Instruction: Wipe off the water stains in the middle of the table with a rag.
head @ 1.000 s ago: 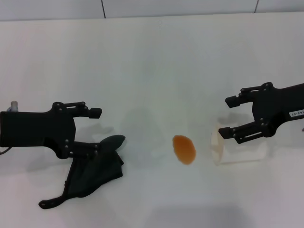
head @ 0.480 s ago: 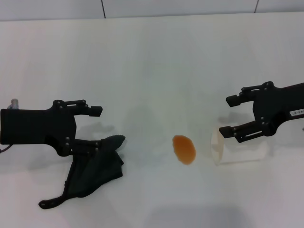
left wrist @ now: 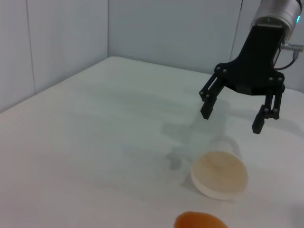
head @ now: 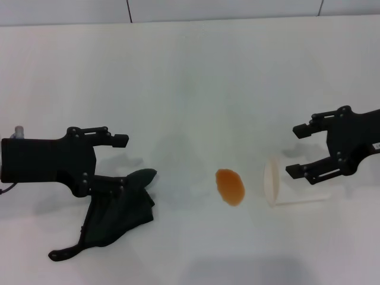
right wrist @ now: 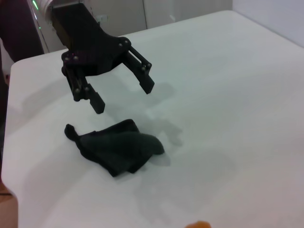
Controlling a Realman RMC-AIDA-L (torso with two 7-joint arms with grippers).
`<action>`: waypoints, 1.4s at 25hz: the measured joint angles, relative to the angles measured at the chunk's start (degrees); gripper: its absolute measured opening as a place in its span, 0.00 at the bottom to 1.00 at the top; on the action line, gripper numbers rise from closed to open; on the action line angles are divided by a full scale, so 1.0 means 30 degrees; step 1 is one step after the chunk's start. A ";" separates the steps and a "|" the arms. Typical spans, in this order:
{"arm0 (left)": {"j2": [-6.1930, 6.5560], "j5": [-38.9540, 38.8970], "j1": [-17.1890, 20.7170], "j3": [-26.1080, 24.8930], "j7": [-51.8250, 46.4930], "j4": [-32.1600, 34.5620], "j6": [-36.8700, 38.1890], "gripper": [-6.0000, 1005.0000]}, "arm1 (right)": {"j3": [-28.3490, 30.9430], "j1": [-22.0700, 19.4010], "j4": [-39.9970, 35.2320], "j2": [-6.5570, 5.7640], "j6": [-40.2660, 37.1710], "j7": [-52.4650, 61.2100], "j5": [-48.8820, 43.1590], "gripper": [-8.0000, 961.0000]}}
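The water stain [head: 230, 186], an orange oval blot, lies on the white table [head: 190, 89] near the middle; its edge shows in the left wrist view [left wrist: 199, 221] and the right wrist view [right wrist: 197, 224]. The dark rag [head: 116, 211] lies crumpled on the table at the left, also in the right wrist view [right wrist: 118, 149]. My left gripper [head: 123, 161] is open and hovers just above the rag, not holding it; the right wrist view [right wrist: 122, 95] shows it clear of the cloth. My right gripper [head: 294, 151] is open and empty at the right.
A whitish translucent cup [head: 276, 181] lies on its side just right of the stain, mouth toward it, below my right gripper [left wrist: 231, 121]; it also shows in the left wrist view [left wrist: 219, 173]. A wall line runs along the table's far edge.
My right gripper has drawn back to the right, away from the cup, still open. My left gripper and the rag have barely moved.
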 joint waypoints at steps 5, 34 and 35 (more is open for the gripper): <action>0.0005 -0.0041 0.0081 -0.0049 0.0015 -0.0007 -0.0139 0.86 | 0.0556 0.0142 -0.0599 -0.0017 -0.0946 0.0059 -0.0932 0.87; -0.0036 -0.0144 -0.0116 -0.0029 -0.0011 -0.0330 -0.0810 0.86 | -0.3078 0.3270 -0.2946 0.0162 -0.2885 0.2963 -0.7425 0.87; -0.0034 -0.0144 -0.0122 -0.0027 -0.0011 -0.0331 -0.0832 0.86 | -0.3317 0.3357 -0.2936 0.0161 -0.2841 0.3042 -0.7677 0.87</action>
